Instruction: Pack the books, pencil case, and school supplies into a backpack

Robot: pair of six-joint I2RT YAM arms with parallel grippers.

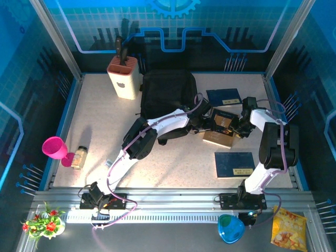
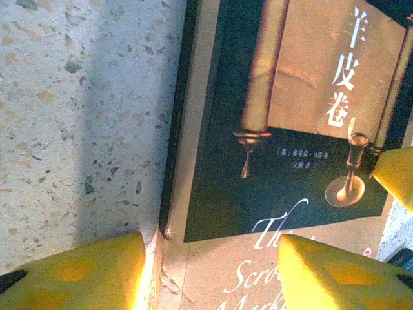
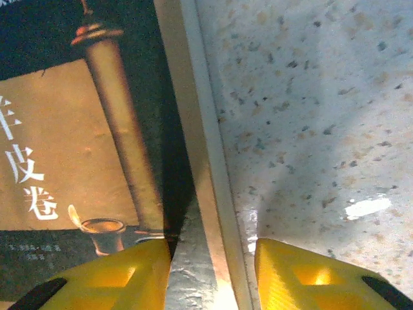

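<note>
Pickup of the dark book [image 1: 219,129] is in hand: its edges are straddled by the left end effector [image 2: 206,250] and right end effector [image 3: 211,248], both apart. Clamping is needed next.

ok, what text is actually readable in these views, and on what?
"羊皮卷": white, on the dark-covered book, both wrist views.
"Th", "Scro", "Mark": white script lower on that cover, each cut short.
Small author line under the scroll picture: too blurred to read.
Labels on the far blue book and near blue book: too small to read.
Print on the snack bag: too small.
</note>
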